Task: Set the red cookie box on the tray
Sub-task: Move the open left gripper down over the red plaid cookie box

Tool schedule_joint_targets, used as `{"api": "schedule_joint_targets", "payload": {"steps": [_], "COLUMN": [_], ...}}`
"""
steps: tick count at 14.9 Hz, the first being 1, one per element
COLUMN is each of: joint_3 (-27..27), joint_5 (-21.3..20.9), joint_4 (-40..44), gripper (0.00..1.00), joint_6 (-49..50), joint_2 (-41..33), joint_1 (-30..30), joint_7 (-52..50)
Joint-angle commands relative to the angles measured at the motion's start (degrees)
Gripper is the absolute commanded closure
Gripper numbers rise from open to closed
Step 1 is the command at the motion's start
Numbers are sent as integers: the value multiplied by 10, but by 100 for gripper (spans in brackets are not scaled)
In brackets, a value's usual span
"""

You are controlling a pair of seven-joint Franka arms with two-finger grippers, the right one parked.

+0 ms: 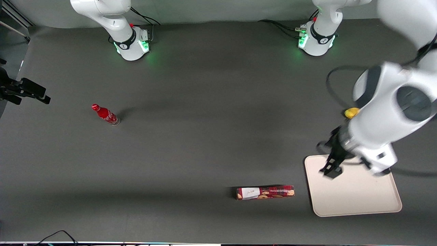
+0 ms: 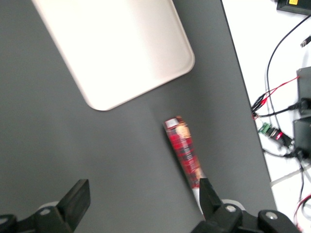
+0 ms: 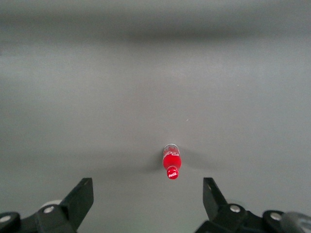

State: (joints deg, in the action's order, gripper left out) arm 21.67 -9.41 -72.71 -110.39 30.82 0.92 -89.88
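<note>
We see our tool [image 2: 141, 204] hanging spread wide above the dark counter [image 2: 73, 145], the red cookie box [image 2: 183, 149] lying flat near the cream-white tray [image 2: 116, 48], not touching it.

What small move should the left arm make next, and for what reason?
Probably it should carry the gripper sideways off the tray until it hangs over the red cookie box, then descend. The gripper is open and empty above the tray's edge, while the box lies flat on the table beside the tray, not on it, so nothing is grasped yet.
</note>
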Motion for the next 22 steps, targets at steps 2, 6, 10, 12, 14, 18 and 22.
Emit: {"api": "schedule_joint_targets", "payload": {"steps": [2, 6, 10, 12, 14, 18, 22], "joint_3": [21, 21, 15, 14, 13, -2, -2], "joint_5": [-36, -50, -89, -105, -113, -129, -152], "joint_4": [31, 30, 34, 35, 35, 39, 38], "gripper": [0, 0, 0, 0, 0, 29, 100], "joint_6": [-126, -210, -293, -301, -329, -354, -353], "joint_2": [134, 194, 239, 253, 263, 282, 282], "joint_1": [-31, -67, -83, -83, -83, -85, -86], "joint_7": [-99, -128, -146, -147, -147, -163, -188]}}
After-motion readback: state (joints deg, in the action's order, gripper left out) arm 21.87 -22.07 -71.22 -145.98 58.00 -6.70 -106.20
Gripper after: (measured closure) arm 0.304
